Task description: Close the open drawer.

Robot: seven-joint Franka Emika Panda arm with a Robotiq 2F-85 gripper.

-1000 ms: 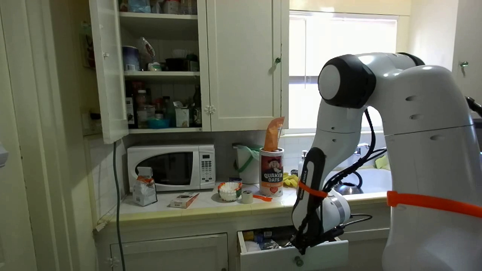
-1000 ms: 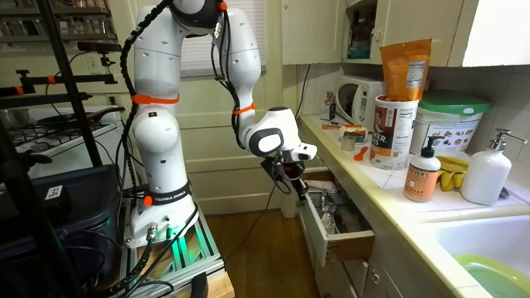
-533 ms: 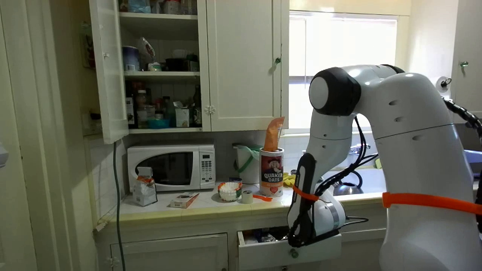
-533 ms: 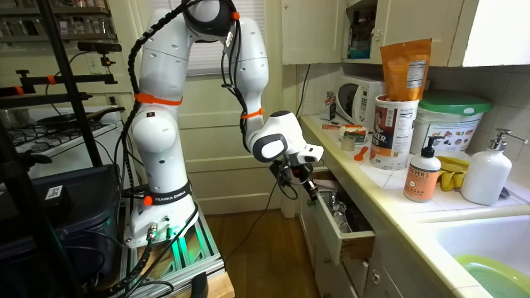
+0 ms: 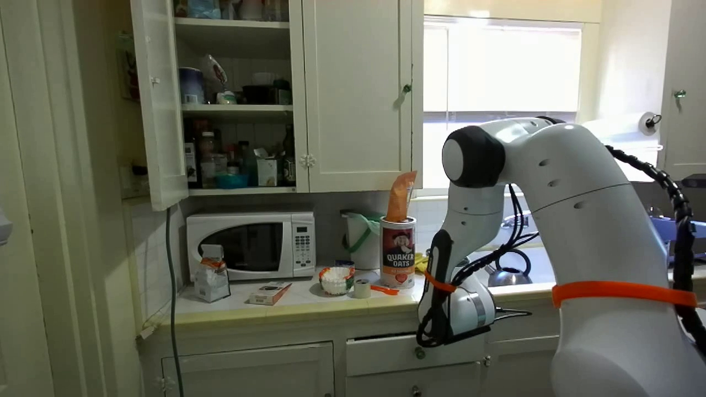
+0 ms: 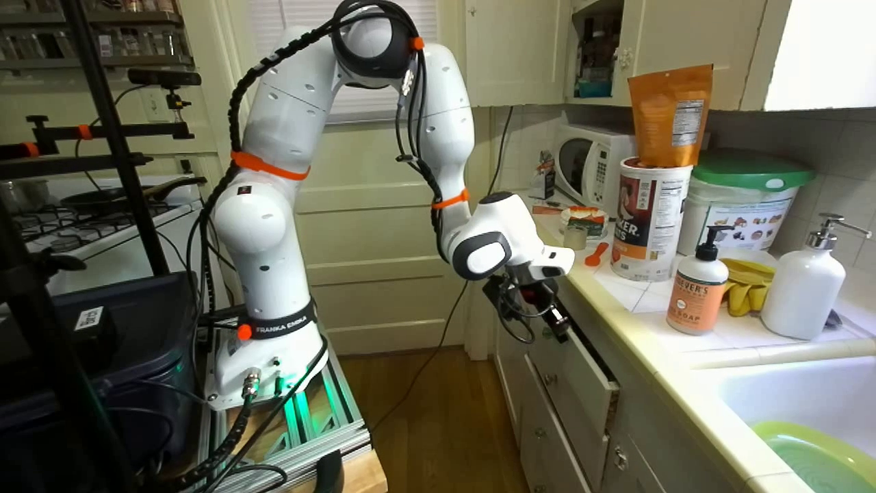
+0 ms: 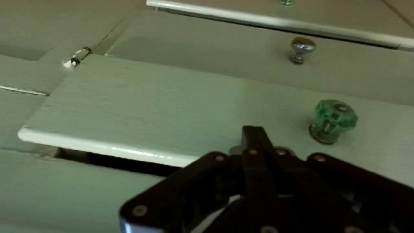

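The drawer's flat white front panel shows in both exterior views (image 5: 380, 355) (image 6: 594, 380) and fills the middle of the wrist view (image 7: 155, 103). It stands slightly out from the cabinet, with a narrow dark gap along its top edge. Its inside is hidden. A green glass knob (image 7: 333, 119) sits on the panel. My gripper (image 7: 255, 134) is shut, fingers together with nothing between them. Its tips are at the panel, beside the knob, and appear to touch it. In an exterior view the gripper (image 6: 561, 332) is at the panel's far half, near its top edge.
The yellow-edged counter (image 6: 640, 335) overhangs just above the drawer. Another drawer front with a metal knob (image 7: 302, 48) lies below. On the counter stand a microwave (image 5: 251, 245), an oats canister (image 5: 397, 253) and a soap bottle (image 6: 698, 287). A cupboard door (image 5: 160, 105) hangs open above.
The drawer has slid in from well open to a narrow gap, and its contents have gone out of sight. My arm and gripper have moved toward the cabinet with the panel.
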